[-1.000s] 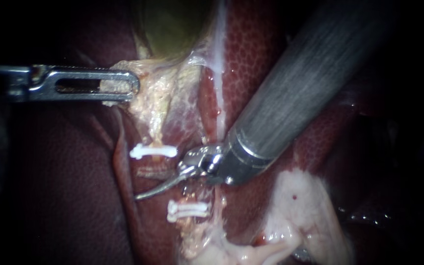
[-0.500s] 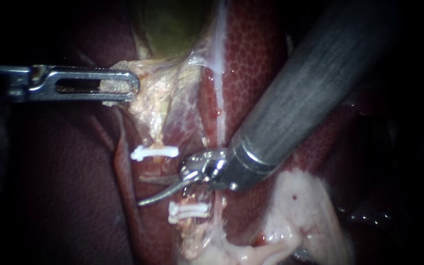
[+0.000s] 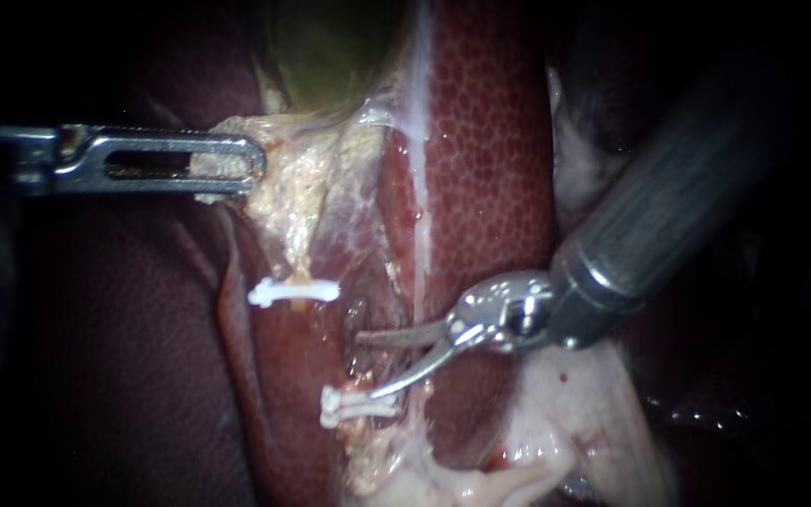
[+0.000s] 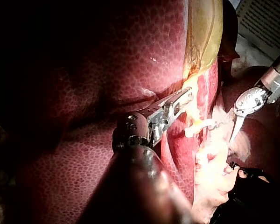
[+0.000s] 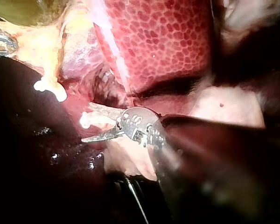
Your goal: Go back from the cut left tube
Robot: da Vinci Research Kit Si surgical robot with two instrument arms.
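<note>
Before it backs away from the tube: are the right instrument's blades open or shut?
Open. The right instrument shows a clear gap between its two blades in the endoscope view, nothing gripped between them, its tips near the lower clip.

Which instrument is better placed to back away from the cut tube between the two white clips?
Right: the silver right instrument, with curved blades open and empty, lies beside the lower white clip. The slotted left instrument is shut on pale yellow tissue by the green gallbladder.
</note>
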